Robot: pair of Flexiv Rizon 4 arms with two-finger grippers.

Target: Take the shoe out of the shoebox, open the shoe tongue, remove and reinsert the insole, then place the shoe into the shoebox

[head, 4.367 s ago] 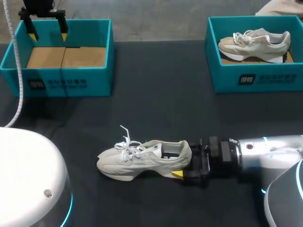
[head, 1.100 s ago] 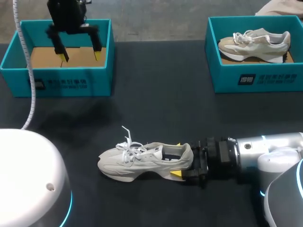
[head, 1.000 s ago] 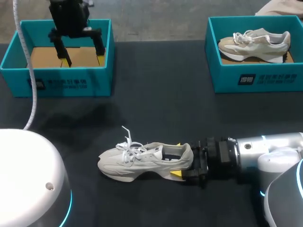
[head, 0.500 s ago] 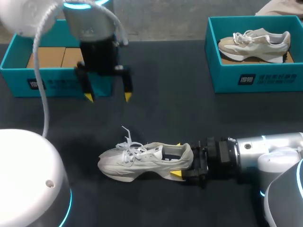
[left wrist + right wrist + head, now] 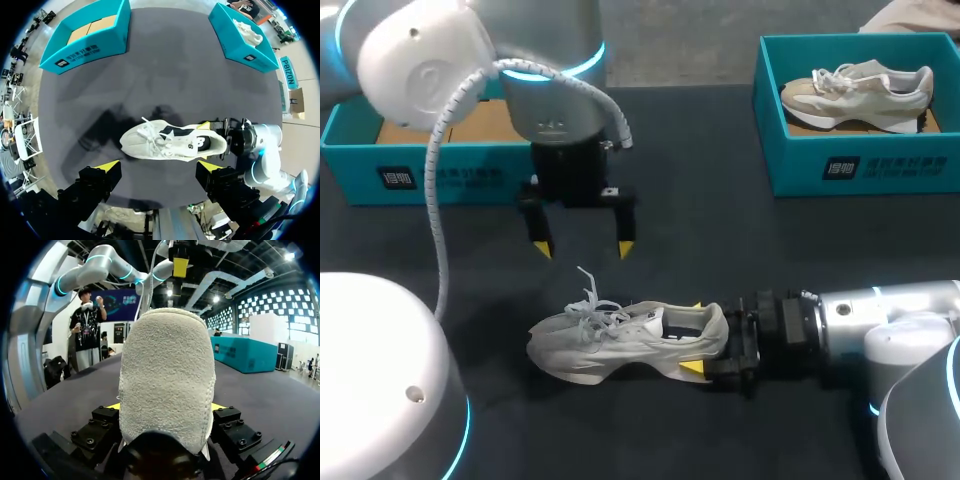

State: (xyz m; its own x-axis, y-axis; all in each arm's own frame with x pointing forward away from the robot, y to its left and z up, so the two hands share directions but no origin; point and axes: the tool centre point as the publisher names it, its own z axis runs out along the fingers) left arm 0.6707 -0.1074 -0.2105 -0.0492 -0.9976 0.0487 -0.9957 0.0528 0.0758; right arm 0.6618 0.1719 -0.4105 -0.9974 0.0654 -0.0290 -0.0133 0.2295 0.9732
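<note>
1. The empty shoebox (image 5: 470,178) stands at the far left of the counter (image 5: 720,230); the first step looks done.
2. The shoe (image 5: 620,335) lies mid-counter, its heel clamped by the right pincer (image 5: 694,336).
3. The left pincer (image 5: 583,249) hangs open above the laces (image 5: 588,300); tongue and insole work, then reboxing, remain.

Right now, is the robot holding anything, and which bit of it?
The right tool grips the white shoe by its heel, one finger on each side. The left tool hangs open over the shoe, holding nothing.

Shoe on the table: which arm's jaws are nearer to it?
Right. The right arm grips the shoe at its heel with its jaws; the left arm holds its jaws open above it, apart.
</note>
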